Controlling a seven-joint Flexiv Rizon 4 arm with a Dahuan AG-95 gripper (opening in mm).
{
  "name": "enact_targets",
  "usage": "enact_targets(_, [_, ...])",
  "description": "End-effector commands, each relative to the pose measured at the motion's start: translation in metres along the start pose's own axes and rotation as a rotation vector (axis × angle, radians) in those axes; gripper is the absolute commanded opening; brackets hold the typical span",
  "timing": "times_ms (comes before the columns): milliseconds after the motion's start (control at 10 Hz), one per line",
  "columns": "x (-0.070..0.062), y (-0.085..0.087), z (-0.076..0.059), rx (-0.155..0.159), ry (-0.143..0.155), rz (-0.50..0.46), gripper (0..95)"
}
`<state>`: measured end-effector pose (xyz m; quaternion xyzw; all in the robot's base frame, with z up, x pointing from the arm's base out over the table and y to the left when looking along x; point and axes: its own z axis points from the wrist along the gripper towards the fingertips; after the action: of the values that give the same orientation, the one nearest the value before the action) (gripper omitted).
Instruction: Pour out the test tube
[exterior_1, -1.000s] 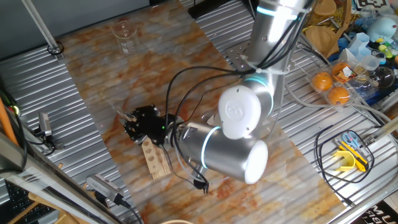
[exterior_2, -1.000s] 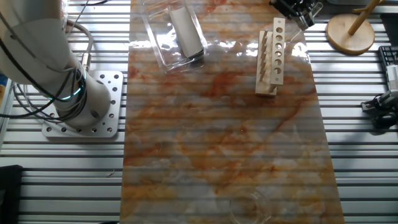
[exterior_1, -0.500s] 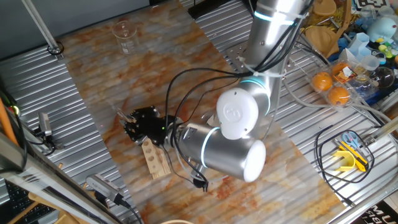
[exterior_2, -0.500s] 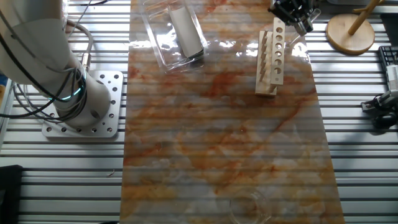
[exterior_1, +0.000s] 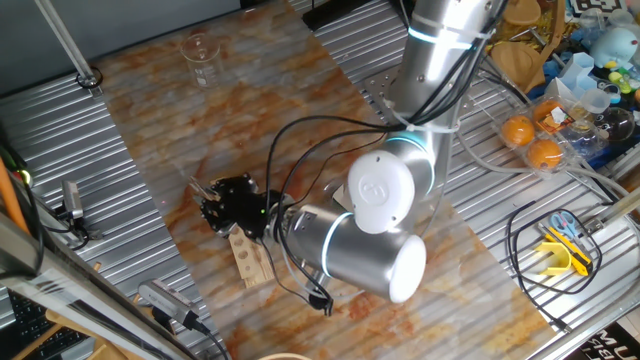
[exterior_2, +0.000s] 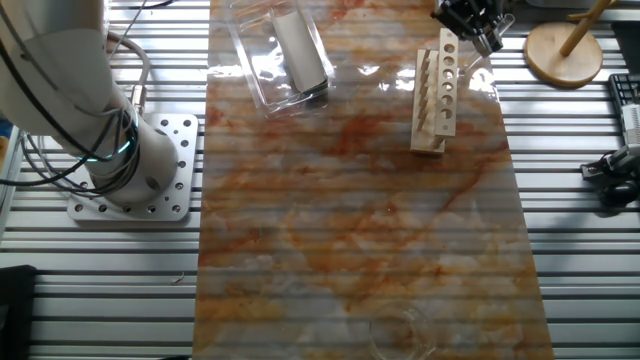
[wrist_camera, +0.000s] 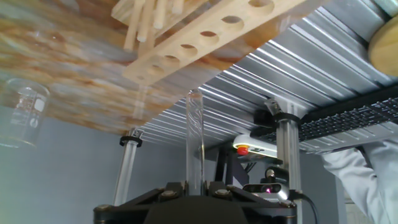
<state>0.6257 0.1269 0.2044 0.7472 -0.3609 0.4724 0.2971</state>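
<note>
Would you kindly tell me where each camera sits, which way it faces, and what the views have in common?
One fixed view: high at the table's side, looking down; the arm's big joints fill the middle, the claw by the wooden rack, the beaker far off.
The other fixed view: overhead, facing straight down; arm base at left, claw at the top edge.
Hand view: on the hand, looking along the test tube held in the claw.
Shared: all three show the rack and the beaker.

one fixed view: high, oblique, arm nearest, wooden rack (exterior_1: 250, 258) beyond.
other fixed view: overhead, rack (exterior_2: 438, 90) near top edge.
hand view: close, inverted, rack (wrist_camera: 211, 37) overhead.
shared: rack.
</note>
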Motion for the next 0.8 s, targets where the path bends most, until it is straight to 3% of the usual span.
enact_targets(100, [-0.003, -0.002, -0.002, -0.011, 0.0, -0.002, 0.0])
enact_targets(800, [-0.019, -0.005, 0.001, -0.032, -0.001, -0.004, 0.0])
